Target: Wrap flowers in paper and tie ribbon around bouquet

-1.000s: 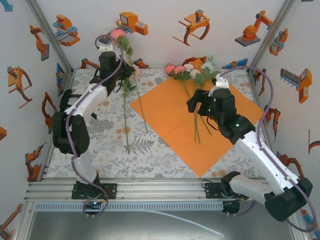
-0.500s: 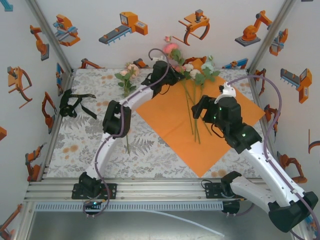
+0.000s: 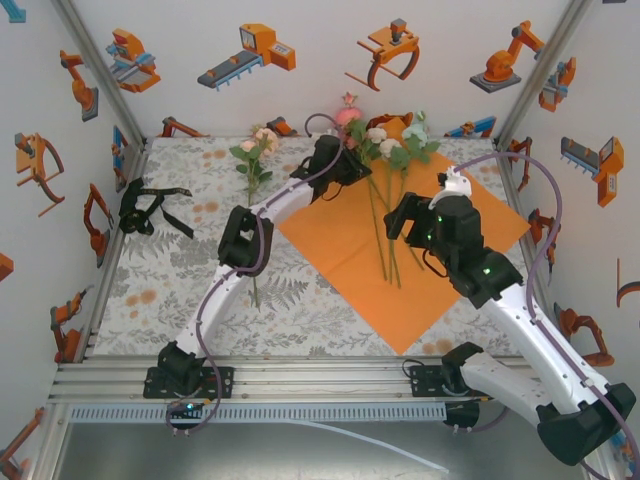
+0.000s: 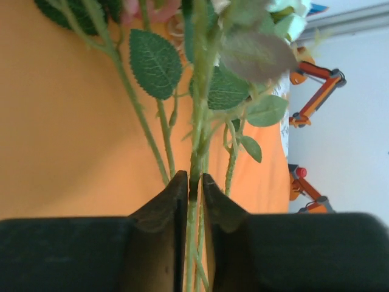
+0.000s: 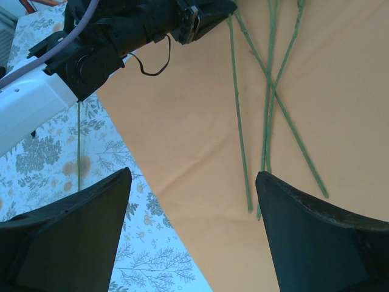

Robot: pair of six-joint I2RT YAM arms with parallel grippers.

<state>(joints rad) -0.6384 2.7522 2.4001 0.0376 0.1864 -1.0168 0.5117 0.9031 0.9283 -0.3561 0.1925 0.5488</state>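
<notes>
Left arm (image 3: 270,205) has swung over to the paper (image 3: 400,290), bringing one more stem (image 4: 196,121) to the flowers (image 3: 390,140) at twelve o'clock. Left hand (image 4: 194,179) hugs that stem; pinching or loose, I cannot tell. Right hand (image 5: 191,176) is spread, empty. Gathering goes on: next, let go gently.

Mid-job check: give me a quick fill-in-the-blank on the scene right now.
The flowers lie on the ___ paper. A green ___ sits between the left gripper's fingers. The right gripper hovers over the paper, jaws ___. The black ribbon lies on the table, at its ___ edge.
Missing: orange; stem; open; left.
</notes>
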